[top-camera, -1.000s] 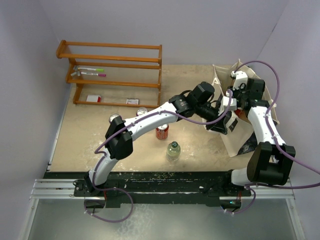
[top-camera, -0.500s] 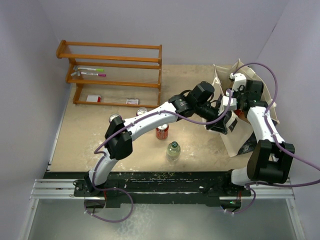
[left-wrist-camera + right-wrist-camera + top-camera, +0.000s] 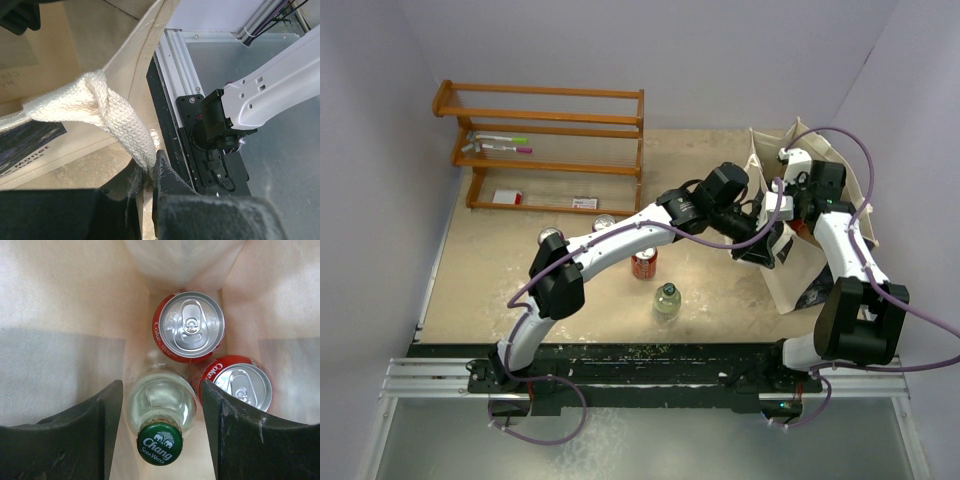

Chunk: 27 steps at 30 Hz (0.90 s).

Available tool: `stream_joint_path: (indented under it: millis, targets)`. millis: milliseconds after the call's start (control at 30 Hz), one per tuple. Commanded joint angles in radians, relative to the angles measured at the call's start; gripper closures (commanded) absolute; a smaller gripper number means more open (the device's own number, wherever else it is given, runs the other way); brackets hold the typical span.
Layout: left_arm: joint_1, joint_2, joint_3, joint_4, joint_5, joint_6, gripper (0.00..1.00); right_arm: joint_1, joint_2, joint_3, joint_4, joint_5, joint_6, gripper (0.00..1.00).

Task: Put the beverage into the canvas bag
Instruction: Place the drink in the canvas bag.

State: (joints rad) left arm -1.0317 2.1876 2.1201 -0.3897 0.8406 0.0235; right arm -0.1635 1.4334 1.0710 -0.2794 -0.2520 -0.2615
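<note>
The cream canvas bag (image 3: 783, 280) stands at the table's right side. My left gripper (image 3: 767, 247) is shut on its woven loop handle (image 3: 122, 125), pinched between the jaws (image 3: 148, 171) beside the bag's rim (image 3: 145, 35). My right gripper (image 3: 803, 198) is inside the bag's mouth, open (image 3: 161, 390). Between its fingers, with a gap on each side, stands a clear glass bottle with a green Chang cap (image 3: 160, 410) on the bag's floor. Two red Coke cans (image 3: 188, 326) (image 3: 239, 382) stand beside it. On the table stand a red can (image 3: 643, 264) and a green-capped bottle (image 3: 666, 300).
Two more cans show their silver tops (image 3: 550, 237) (image 3: 604, 223) left of the red can. A wooden rack (image 3: 550, 145) with pens and small cards stands at the back left. The bag's inner walls (image 3: 60, 290) close in around my right gripper.
My right wrist has barely moved over the bag's mouth. The left arm and the things on the table have not moved.
</note>
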Motion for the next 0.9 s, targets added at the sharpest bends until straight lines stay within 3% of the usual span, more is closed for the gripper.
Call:
stream_joint_path:
  millis: [0, 867]
  targets:
    - [-0.001, -0.076, 0.006, 0.008, 0.047, 0.021, 1.00, 0.006, -0.038, 0.075, -0.030, -0.006, -0.008, 0.33]
    - [-0.002, -0.091, 0.006, 0.003, 0.050, 0.022, 1.00, 0.006, -0.134, 0.334, -0.213, 0.031, 0.036, 0.30]
